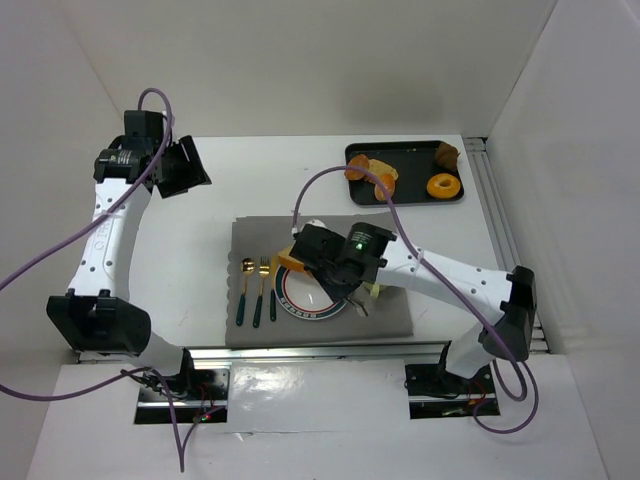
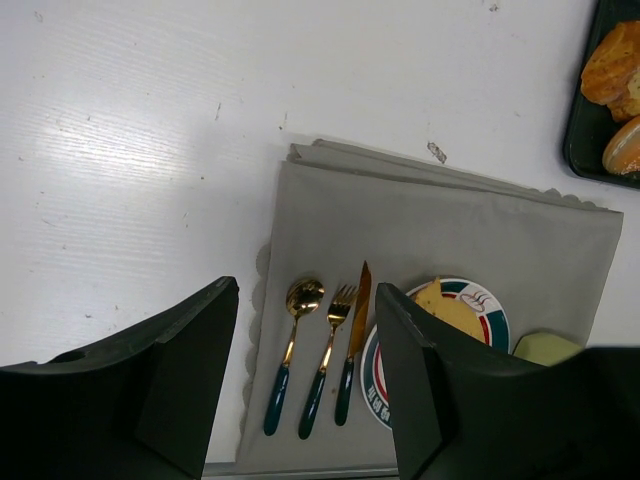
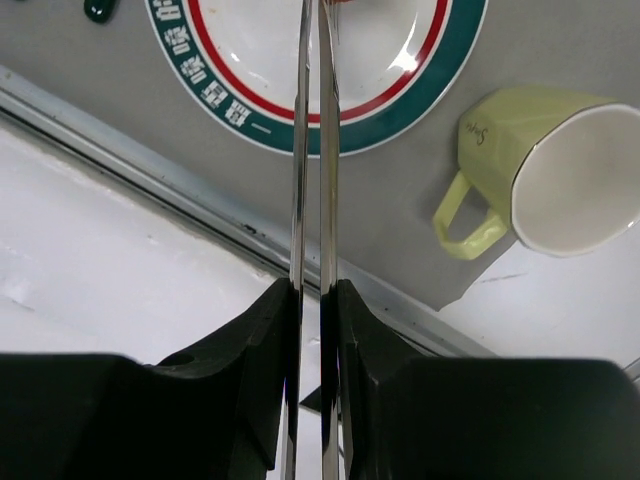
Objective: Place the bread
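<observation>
A piece of yellow bread (image 2: 445, 306) shows at the upper left part of the white plate (image 2: 492, 318) with the red and green rim. In the top view the bread (image 1: 290, 262) shows orange at the plate's (image 1: 300, 306) far left edge. My right gripper (image 3: 318, 290) is shut on a pair of metal tongs (image 3: 312, 150) whose blades reach over the plate (image 3: 400, 95); their tips are out of view, so I cannot tell whether they hold the bread. My right gripper (image 1: 338, 268) hangs over the plate. My left gripper (image 2: 308, 290) is open and empty, high at the back left (image 1: 185, 165).
A grey mat (image 1: 395, 312) carries the plate, a spoon, fork and knife (image 1: 257, 292) and an upright light green cup (image 3: 545, 170). A black tray (image 1: 405, 150) at the back right holds a croissant (image 1: 372, 170), a donut (image 1: 444, 186) and a brown pastry (image 1: 446, 154).
</observation>
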